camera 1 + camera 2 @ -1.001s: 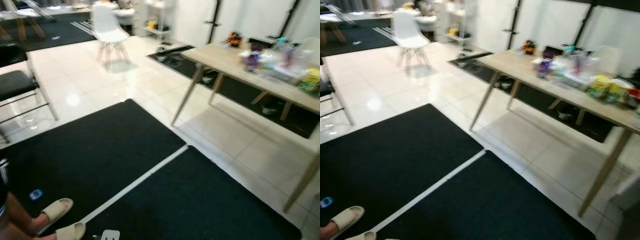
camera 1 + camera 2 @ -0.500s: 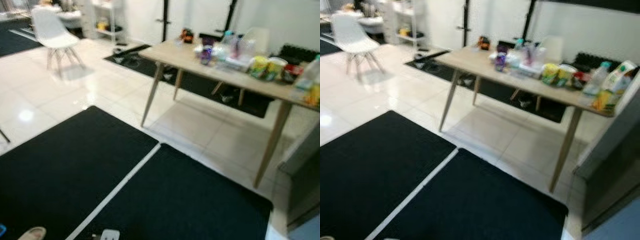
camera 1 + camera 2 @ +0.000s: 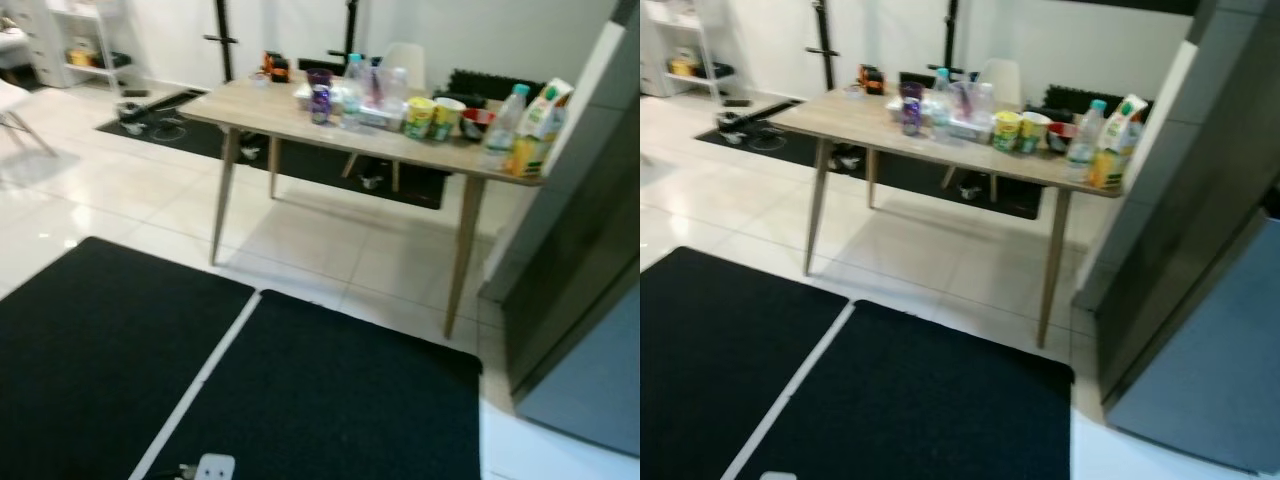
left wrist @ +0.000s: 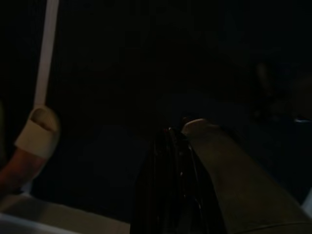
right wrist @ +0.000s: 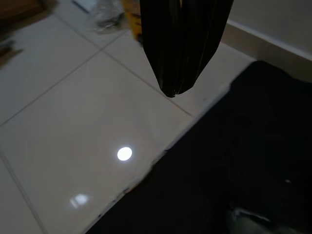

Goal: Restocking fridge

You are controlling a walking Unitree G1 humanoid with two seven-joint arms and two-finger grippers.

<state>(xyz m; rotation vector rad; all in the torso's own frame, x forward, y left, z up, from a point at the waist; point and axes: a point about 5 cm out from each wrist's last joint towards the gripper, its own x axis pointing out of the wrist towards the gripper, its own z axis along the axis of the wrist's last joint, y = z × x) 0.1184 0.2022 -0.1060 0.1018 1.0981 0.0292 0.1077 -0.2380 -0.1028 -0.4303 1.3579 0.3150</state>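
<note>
ahead, wooden table (image 3: 270,105) w/ bottles (image 3: 500,125) beside grey fridge (image 3: 585,250); both grippers hang idle, fingers pressed together.

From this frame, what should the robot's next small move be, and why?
Probably a further turn to the right, toward the fridge. The groceries on the wooden table, among them a juice carton and a water bottle, stand well out of reach. The left gripper and right gripper hang shut and hold nothing, and the grey fridge stands just right of the table.
</note>
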